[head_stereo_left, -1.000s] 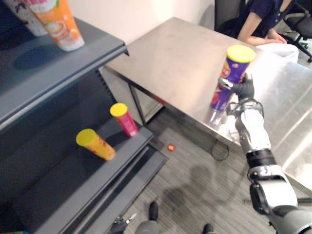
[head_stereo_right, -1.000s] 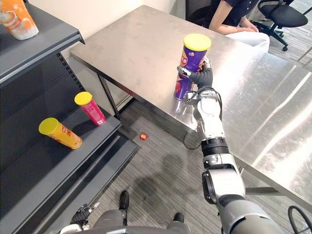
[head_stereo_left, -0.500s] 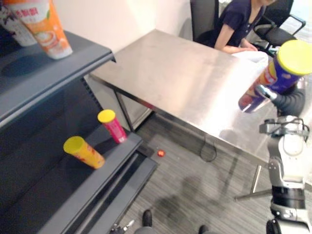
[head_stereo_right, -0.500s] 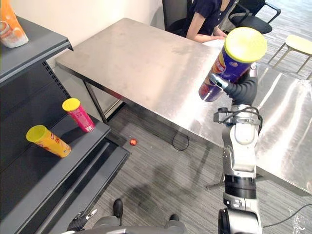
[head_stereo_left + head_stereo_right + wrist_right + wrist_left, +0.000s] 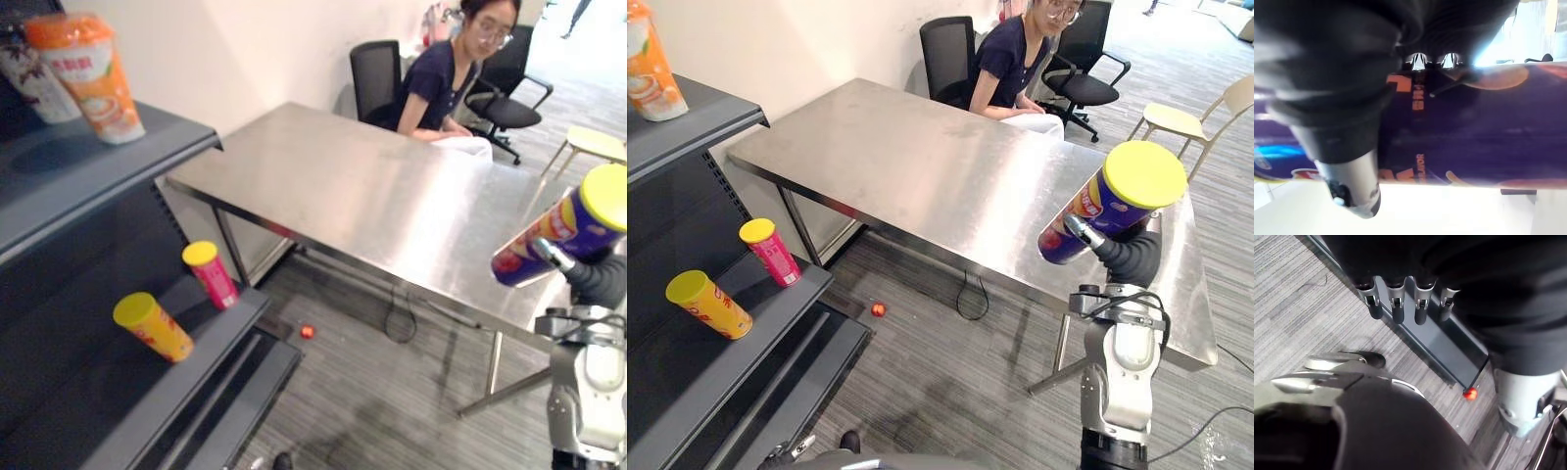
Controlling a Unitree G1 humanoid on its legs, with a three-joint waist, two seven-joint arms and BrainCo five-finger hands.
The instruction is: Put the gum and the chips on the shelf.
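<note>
My right hand (image 5: 1132, 257) is shut on a purple chips can (image 5: 1107, 201) with a yellow lid. It holds the can tilted in the air over the near right part of the steel table (image 5: 921, 166). In the right wrist view the can (image 5: 1474, 127) lies across the curled fingers (image 5: 1418, 61). The dark shelf (image 5: 725, 362) stands at the left. On its lower board stand a yellow can (image 5: 707, 304) and a pink can (image 5: 771, 252) with a yellow lid. My left hand (image 5: 1396, 303) hangs open over the floor beside the shelf's base.
An orange drink cup stands on the upper shelf board (image 5: 98, 166). A person (image 5: 1019, 49) sits at the table's far side among black office chairs (image 5: 945, 54). A beige chair (image 5: 1185, 122) is at the far right. A small red ball (image 5: 879, 309) lies on the floor.
My right hand has lifted the chips can off the table and tilted it. The camera has moved, so the whole scene has shifted.
</note>
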